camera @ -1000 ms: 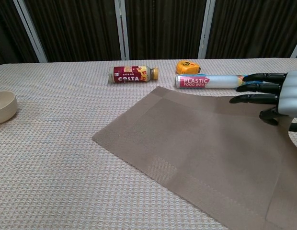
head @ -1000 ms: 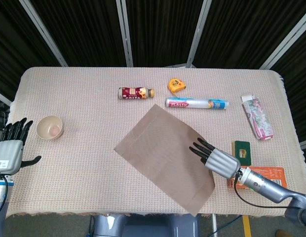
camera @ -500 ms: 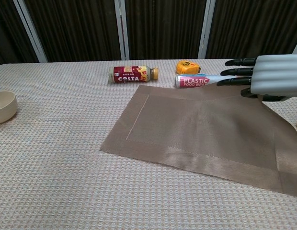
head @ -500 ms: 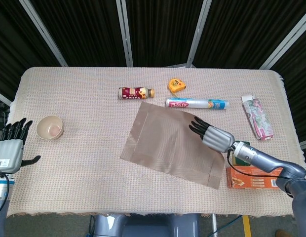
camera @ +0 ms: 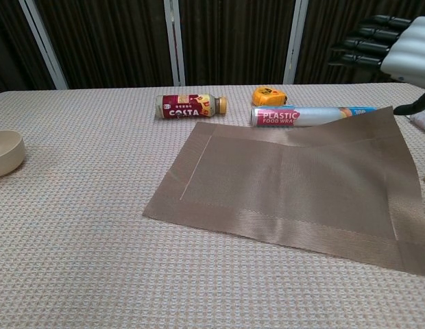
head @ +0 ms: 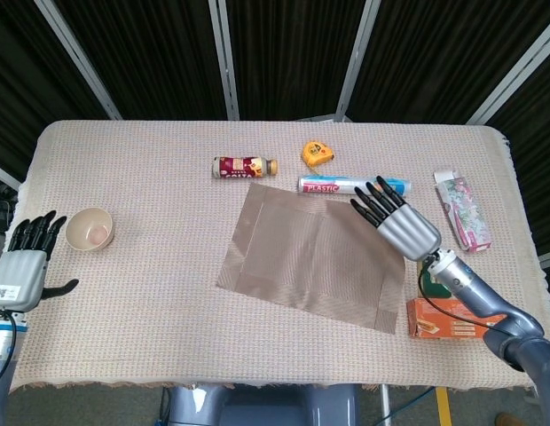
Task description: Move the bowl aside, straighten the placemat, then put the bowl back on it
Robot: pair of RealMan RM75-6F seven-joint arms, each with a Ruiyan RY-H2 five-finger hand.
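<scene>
The brown placemat (head: 310, 257) (camera: 295, 185) lies in the middle of the table, slightly turned, with its far right corner still up in the air, just let go. My right hand (head: 395, 217) (camera: 394, 44) hovers open above the mat's far right corner, fingers spread, not touching it. The cream bowl (head: 90, 229) (camera: 5, 152) stands on the cloth at the far left, off the mat. My left hand (head: 27, 262) is open beside the bowl at the table's left edge, empty.
A Costa bottle (head: 244, 166) (camera: 190, 106) and a yellow tape measure (head: 317, 153) (camera: 269, 95) lie behind the mat. At the right are a flowered box (head: 462, 211), a green pack (head: 432, 266) and an orange box (head: 452, 318).
The placemat swung from a diagonal lie to nearly square with the table. My right hand then lifted off it and rose toward the far right. The bowl stayed put.
</scene>
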